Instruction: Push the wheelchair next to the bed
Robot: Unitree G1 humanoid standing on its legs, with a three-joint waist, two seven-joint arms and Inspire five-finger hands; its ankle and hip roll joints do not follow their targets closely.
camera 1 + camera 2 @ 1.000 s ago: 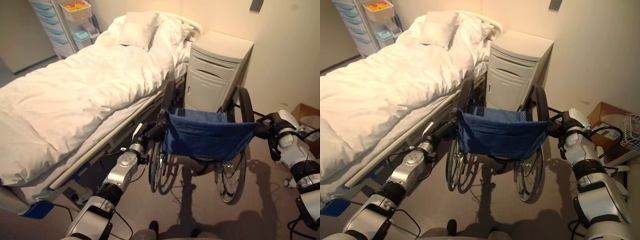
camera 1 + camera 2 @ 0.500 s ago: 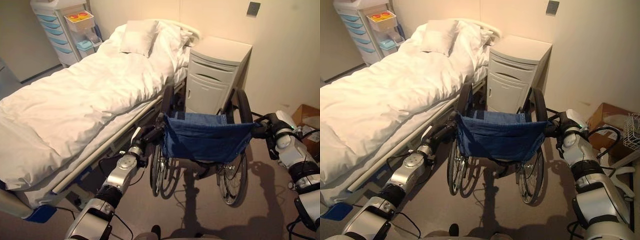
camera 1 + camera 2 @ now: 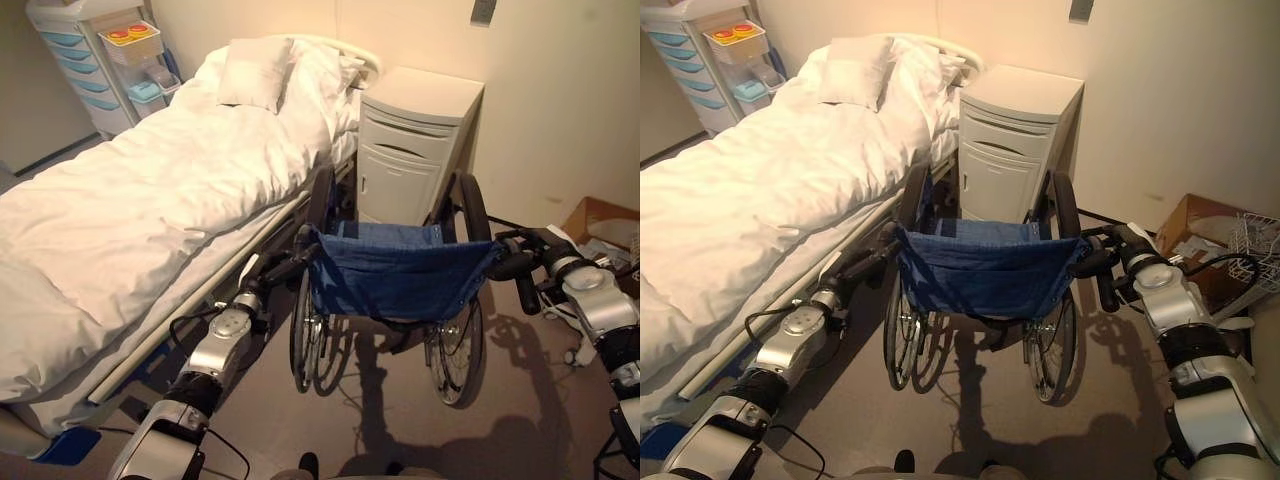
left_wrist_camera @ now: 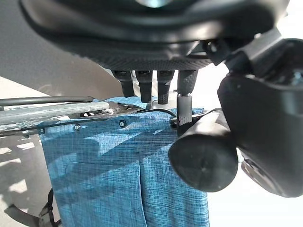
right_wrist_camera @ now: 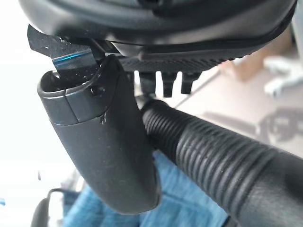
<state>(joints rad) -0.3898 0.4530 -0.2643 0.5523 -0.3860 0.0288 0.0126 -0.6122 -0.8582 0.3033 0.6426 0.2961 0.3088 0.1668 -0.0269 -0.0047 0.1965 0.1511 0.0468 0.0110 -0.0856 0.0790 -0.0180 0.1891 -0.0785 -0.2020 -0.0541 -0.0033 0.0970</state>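
Since a second ago the wheelchair [image 3: 395,285] has stayed about where it was, by the bed [image 3: 150,190] and the bedside cabinet [image 3: 415,150], and both hands have opened to let go of it. It stands upright on the floor, its blue cloth back facing the robot, its two big wheels close to the bed frame on one side and the cabinet front on the other. The left hand [image 3: 283,268] is open beside the left push handle [image 4: 203,158], with the fingers spread rather than wrapped round the black grip. The right hand [image 3: 525,262] has opened too and is letting go of the ribbed right push handle [image 5: 213,158]. One pillow [image 3: 255,72] lies at the head of the bed on the white duvet. Beyond the bed stands one drawer trolley [image 3: 80,65] with blue-fronted drawers; a clear tray [image 3: 133,42] on its side holds red and yellow items, and a second tray [image 3: 152,84] below it holds something pale blue that cannot be made out. On the floor to the right are one open cardboard box [image 3: 1200,240] with some papers or packets in it and one white wire basket [image 3: 1255,245], whose contents I cannot tell.
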